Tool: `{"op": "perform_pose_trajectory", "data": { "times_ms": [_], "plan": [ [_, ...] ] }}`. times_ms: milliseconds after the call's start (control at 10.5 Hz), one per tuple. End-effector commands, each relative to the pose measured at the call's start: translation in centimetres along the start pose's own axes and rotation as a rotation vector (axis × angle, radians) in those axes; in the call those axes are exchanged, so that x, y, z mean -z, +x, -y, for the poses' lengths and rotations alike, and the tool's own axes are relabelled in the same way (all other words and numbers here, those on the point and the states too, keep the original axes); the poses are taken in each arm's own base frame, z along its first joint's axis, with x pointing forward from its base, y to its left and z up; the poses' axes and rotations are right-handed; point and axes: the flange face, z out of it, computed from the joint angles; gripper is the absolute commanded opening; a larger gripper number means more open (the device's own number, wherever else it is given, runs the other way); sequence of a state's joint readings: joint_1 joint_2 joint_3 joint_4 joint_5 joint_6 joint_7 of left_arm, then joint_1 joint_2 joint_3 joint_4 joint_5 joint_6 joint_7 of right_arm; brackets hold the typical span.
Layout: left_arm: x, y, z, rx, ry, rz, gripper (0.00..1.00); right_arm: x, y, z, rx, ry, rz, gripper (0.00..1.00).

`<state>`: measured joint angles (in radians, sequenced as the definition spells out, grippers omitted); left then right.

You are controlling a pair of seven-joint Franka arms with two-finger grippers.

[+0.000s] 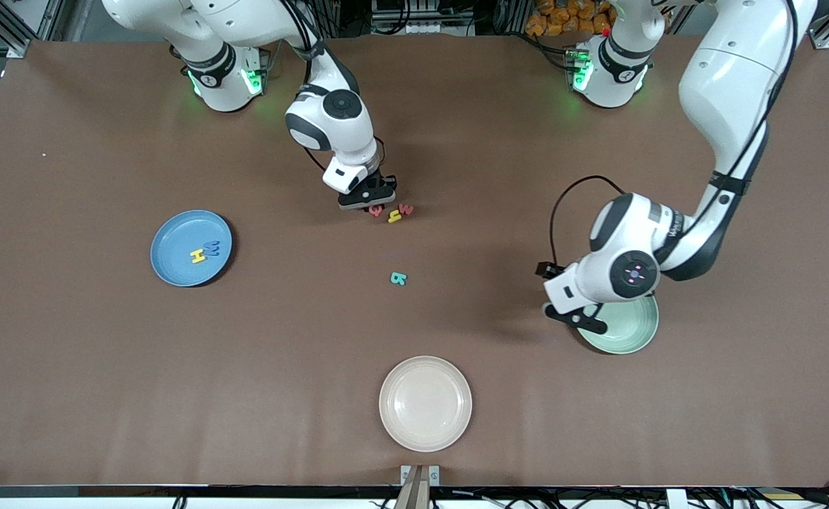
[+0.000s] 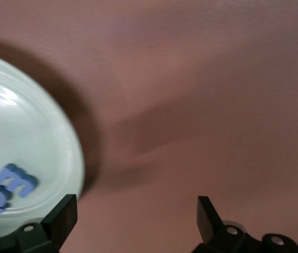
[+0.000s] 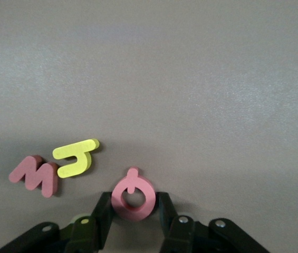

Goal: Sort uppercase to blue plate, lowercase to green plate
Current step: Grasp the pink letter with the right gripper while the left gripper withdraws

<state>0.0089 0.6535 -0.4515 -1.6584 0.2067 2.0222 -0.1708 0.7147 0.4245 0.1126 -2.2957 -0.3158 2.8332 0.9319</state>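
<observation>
Right wrist view: right gripper [image 3: 133, 211] is pinching the red Q [image 3: 132, 196] on the table.
Left gripper [image 2: 138, 216]: is hanging spread over the green plate [image 2: 43, 142] rim.

Robotics lab: two bench-mounted arms, brown table [image 1: 103, 367], aluminium framing [image 1: 4, 28], cable clutter along edges.

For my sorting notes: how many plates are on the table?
3. The blue plate lies toward the right arm's end, the green plate toward the left arm's end, partly under the left tool, and the cream plate nearest the front camera.
</observation>
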Motion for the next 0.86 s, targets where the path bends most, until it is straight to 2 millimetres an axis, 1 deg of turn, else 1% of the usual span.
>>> {"op": "perform_pose_trajectory", "data": {
  "times_ms": [0,95,190,381,476,571,667,762],
  "plan": [
    [0.7,-1.1,-3.6,0.054,-0.006,0.005,1.00,-0.7,-0.3,-0.3,-0.009,-0.003,0.003,0.38],
    [0.7,-1.2,-5.5,0.060,0.002,0.002,1.00,-0.6,-0.3,-0.2,-0.009,-0.002,0.001,0.35],
    [0.6,-1.3,-6.4,0.063,0.003,0.004,1.00,-0.7,-0.3,-0.3,-0.009,-0.005,0.003,0.33],
    [0.6,-1.7,-9.1,0.036,0.002,0.002,1.00,-0.6,-0.1,-0.5,0.000,-0.009,0.004,0.33],
    [0.7,-1.9,-10.4,0.031,0.002,0.000,1.00,-0.3,0.6,-1.2,-0.006,-0.009,-0.003,0.33],
    [0.8,-2.2,-11.8,0.025,0.007,-0.005,1.00,0.2,1.5,-2.1,0.019,-0.016,-0.007,0.32],
    [1.0,-2.5,-13.4,0.007,0.007,-0.013,1.00,0.7,3.0,-4.4,0.035,-0.051,0.007,0.32],
    [1.2,-2.7,-14.7,-0.016,0.006,-0.022,1.00,1.4,4.1,-6.0,0.070,-0.072,0.014,0.32]
  ]
}}
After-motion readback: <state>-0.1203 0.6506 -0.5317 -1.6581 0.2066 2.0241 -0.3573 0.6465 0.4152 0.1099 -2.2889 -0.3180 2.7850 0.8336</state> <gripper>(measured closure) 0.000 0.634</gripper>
